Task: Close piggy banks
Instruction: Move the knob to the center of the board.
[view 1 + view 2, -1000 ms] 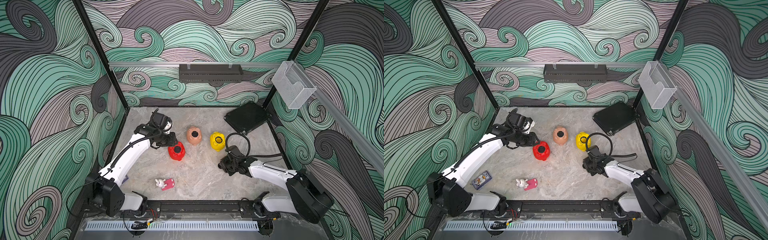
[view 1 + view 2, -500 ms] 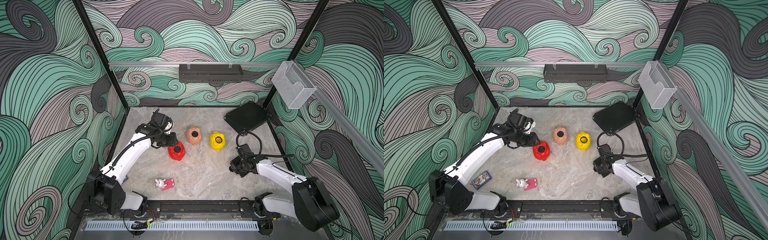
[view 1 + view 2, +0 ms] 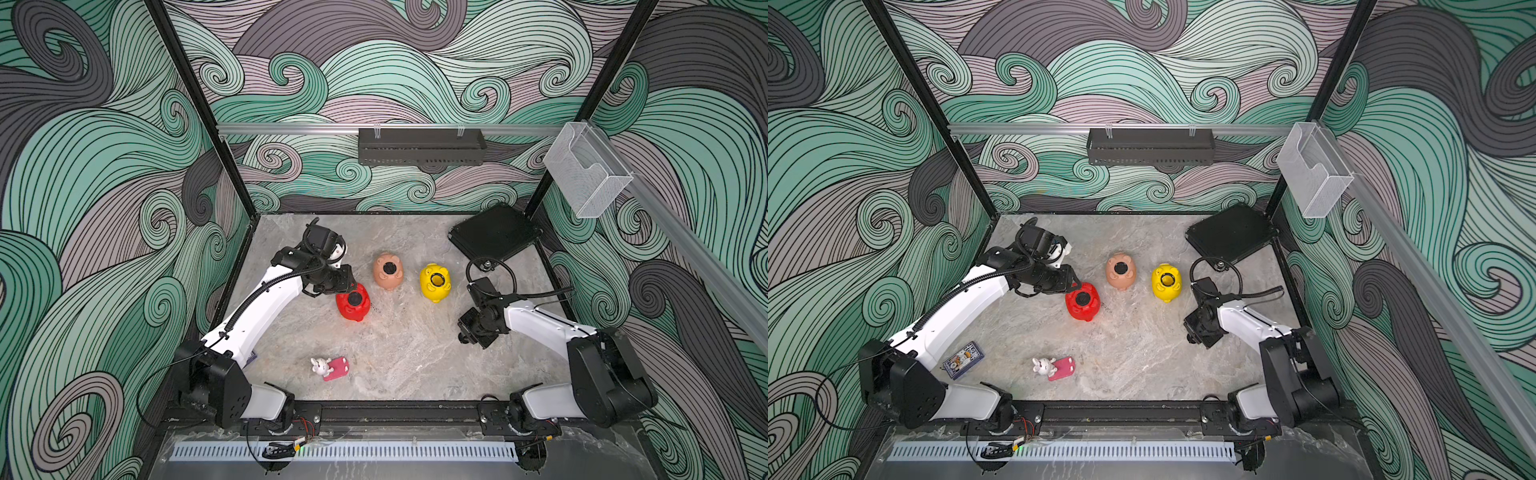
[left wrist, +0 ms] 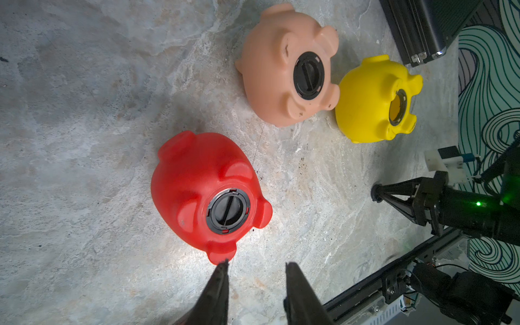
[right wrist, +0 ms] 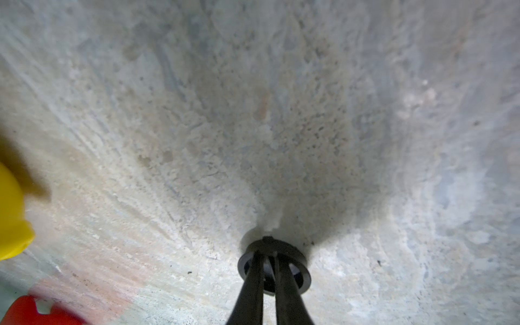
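My left gripper (image 4: 257,264) is standing narrowly parted and empty, high above the table near the red pig (image 4: 197,180). That pig is lying belly-up and capped on the tabletop (image 4: 84,112). The peach pig (image 4: 270,70), capped, and the yellow pig (image 4: 365,98), hole open, are lying beyond it. My right gripper (image 5: 267,254) is pinching a black cap (image 5: 303,271) by its ridge, near the yellow pig but apart.

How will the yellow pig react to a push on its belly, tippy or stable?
The yellow pig lies belly up on its rounded back, so it will probably rock or roll under an off-centre push. Its open belly hole shows a hollow shell: likely light for its size, and apt to slide on the smooth table.
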You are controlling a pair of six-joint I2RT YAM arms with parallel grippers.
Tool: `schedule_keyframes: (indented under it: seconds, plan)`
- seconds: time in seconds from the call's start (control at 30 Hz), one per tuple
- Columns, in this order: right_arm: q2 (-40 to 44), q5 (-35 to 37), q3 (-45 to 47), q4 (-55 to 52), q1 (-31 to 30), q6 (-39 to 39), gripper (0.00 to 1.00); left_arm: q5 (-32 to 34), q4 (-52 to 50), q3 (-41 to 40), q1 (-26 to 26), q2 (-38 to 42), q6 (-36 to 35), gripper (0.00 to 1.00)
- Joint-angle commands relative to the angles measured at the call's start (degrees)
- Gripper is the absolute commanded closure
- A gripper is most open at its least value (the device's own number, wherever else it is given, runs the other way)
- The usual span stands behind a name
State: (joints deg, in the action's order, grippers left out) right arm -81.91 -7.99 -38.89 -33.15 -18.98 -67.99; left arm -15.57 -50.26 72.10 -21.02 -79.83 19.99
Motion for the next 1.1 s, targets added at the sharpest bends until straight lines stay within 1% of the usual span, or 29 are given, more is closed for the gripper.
schedule_keyframes:
  seconds: [0.0,0.07,0.2,0.23,0.4,0.53,0.63,0.8,0.93,0.97,1.07]
  plan:
    - [-4.2,1.0,1.2,-3.0,0.1,1.8,0.88,0.5,-0.7,1.2,0.4,-0.2,0.8,0.65]
    - [-5.1,1.3,0.4,-3.2,0.1,2.8,0.90,0.5,-0.6,1.2,0.4,-0.1,0.8,0.65]
    - [-6.3,2.2,-1.2,-3.2,0.1,5.7,0.99,0.6,-0.8,1.1,0.4,-0.2,0.7,0.65]
    - [-6.5,2.5,-1.6,-3.2,0.1,6.6,1.00,0.6,-0.8,1.1,0.4,-0.3,0.7,0.65]
    - [-7.4,5.8,-5.7,-5.4,0.2,12.3,1.00,0.4,-0.5,1.0,0.4,-0.4,0.8,0.65]
    - [-8.9,7.1,-8.9,-6.4,1.9,17.7,1.00,0.4,-0.8,1.5,0.4,-0.8,0.5,0.65]
    - [-9.9,8.5,-11.6,-6.5,3.5,23.1,1.00,0.5,-0.9,1.6,0.4,-0.9,0.3,0.65]
    - [-13.3,8.2,-16.6,-5.5,5.9,33.3,1.00,0.2,-1.0,1.6,0.5,-1.1,0.3,0.66]
    - [-15.3,10.8,-18.9,-5.5,6.1,36.4,1.00,-0.3,-0.8,1.2,0.5,-1.3,0.3,0.65]
    - [-15.6,10.9,-19.2,-5.5,6.2,36.5,0.97,-0.2,-0.8,1.0,0.5,-1.3,0.2,0.65]
    - [-16.2,11.0,-19.3,-5.3,6.3,36.2,0.91,-0.4,-1.0,1.1,0.5,-1.3,-0.1,0.65]
